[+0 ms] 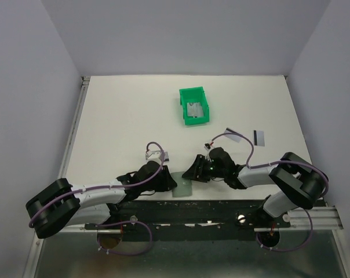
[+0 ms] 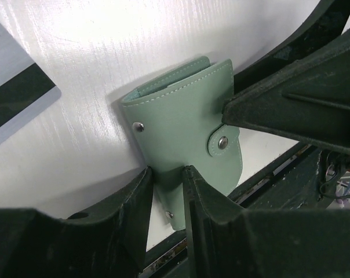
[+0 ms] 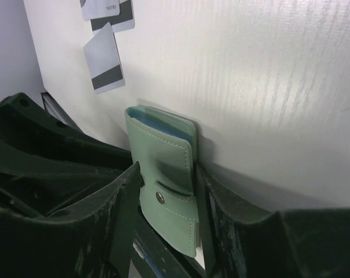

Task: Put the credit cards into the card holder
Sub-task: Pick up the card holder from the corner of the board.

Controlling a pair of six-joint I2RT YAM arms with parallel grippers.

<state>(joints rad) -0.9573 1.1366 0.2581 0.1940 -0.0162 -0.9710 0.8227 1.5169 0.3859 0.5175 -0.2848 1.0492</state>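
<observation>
1. Card holder (image 2: 181,133): pale green, folded shut with its strap snapped, lying at the near edge of the table (image 1: 123,116) between both grippers.
2. Left gripper (image 2: 166,182): fingers narrowly parted, at the card holder's left edge.
3. Right gripper (image 3: 167,171): fingers about half open, flanking the card holder's two sides; whether they press it cannot be told.
4. Right wrist view alone shows the blue inner pockets. Top view alone shows the green bin (image 1: 194,106), with credit cards (image 1: 259,137) loose on the table.
</observation>
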